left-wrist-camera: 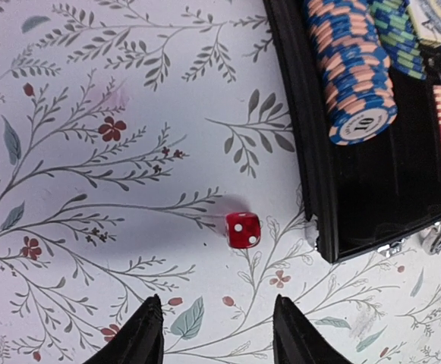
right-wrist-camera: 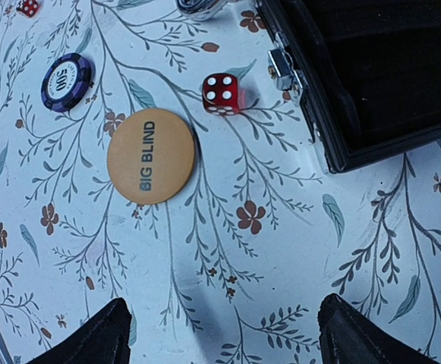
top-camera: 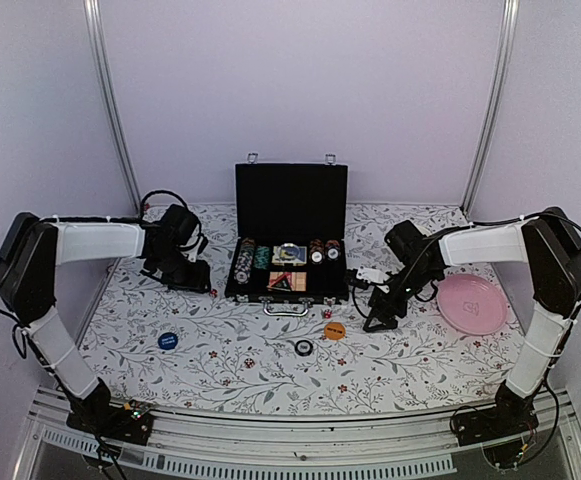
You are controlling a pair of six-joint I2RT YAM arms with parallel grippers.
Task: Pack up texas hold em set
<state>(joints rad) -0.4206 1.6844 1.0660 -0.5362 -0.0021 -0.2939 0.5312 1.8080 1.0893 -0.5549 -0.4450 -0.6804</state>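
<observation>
The black rectangular briefcase [top-camera: 290,200] with silver latches stands open in the middle of the table, on a cloth with a flower pattern [top-camera: 230,370]. Its lid is upright toward the back wall. In its tray, at the left side, lie rows of striped poker chips [left-wrist-camera: 357,68], blue-and-orange ones next to green ones, and a card deck [top-camera: 290,254] lies near the middle. The left gripper [left-wrist-camera: 217,303] hangs low over the cloth just beside the left front corner of the case. Its two black fingers are apart with nothing between them, so it is released. A small red die [left-wrist-camera: 244,230] lies on the cloth a little ahead of these fingers, close to the case corner but not touching it. The right gripper [right-wrist-camera: 224,303] is near the right front corner of the case, its fingers also wide apart and grasping nothing. Ahead of it on the cloth lies an orange round button [right-wrist-camera: 150,157] printed BIG BLIND. A second red die [right-wrist-camera: 222,93] lies just beside this button and near a silver latch [right-wrist-camera: 283,68], and a dark striped chip [right-wrist-camera: 66,81] lies farther out. In the top view a blue round button [top-camera: 167,340] lies alone on the cloth in front of the left arm, well apart from the case. A pink plate [top-camera: 473,303] is at the right side of the table, near the right arm.
</observation>
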